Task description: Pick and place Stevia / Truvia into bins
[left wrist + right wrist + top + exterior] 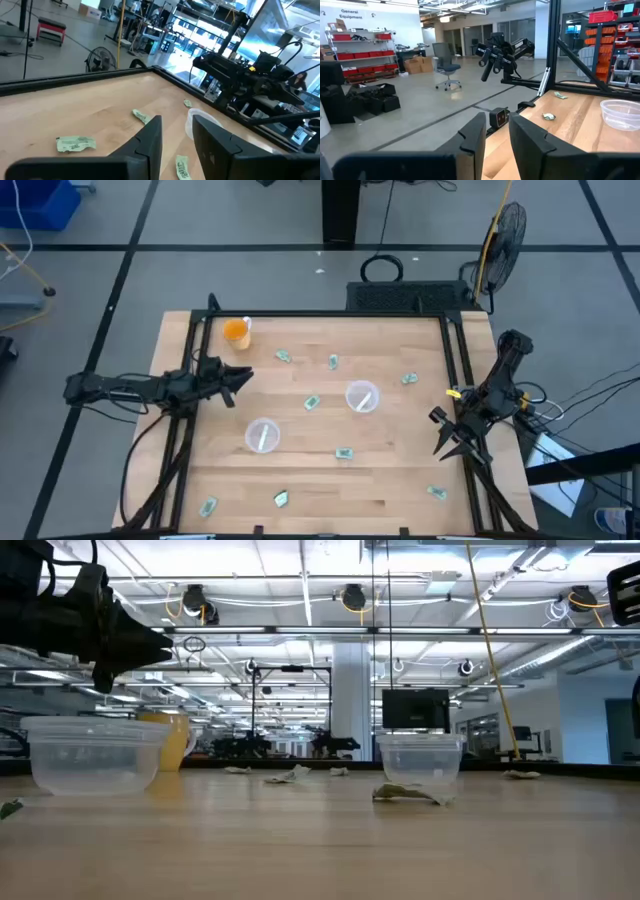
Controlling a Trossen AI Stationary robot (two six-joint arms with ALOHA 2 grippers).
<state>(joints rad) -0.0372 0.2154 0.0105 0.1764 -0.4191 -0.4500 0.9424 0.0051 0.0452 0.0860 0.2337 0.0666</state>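
The left gripper's fingers [150,145] are cut off below — a sachet [8,808] is cropped too.

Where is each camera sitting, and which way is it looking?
High view: above, straight down on the table; both arms show.
Low view: at tabletop height, looking across; the left gripper hangs above.
Left wrist view: on the left arm, past its open left gripper over packets.
Right wrist view: on the right arm, past the right gripper at the table's edge.
Shared: high and low views both show the two clear cups.
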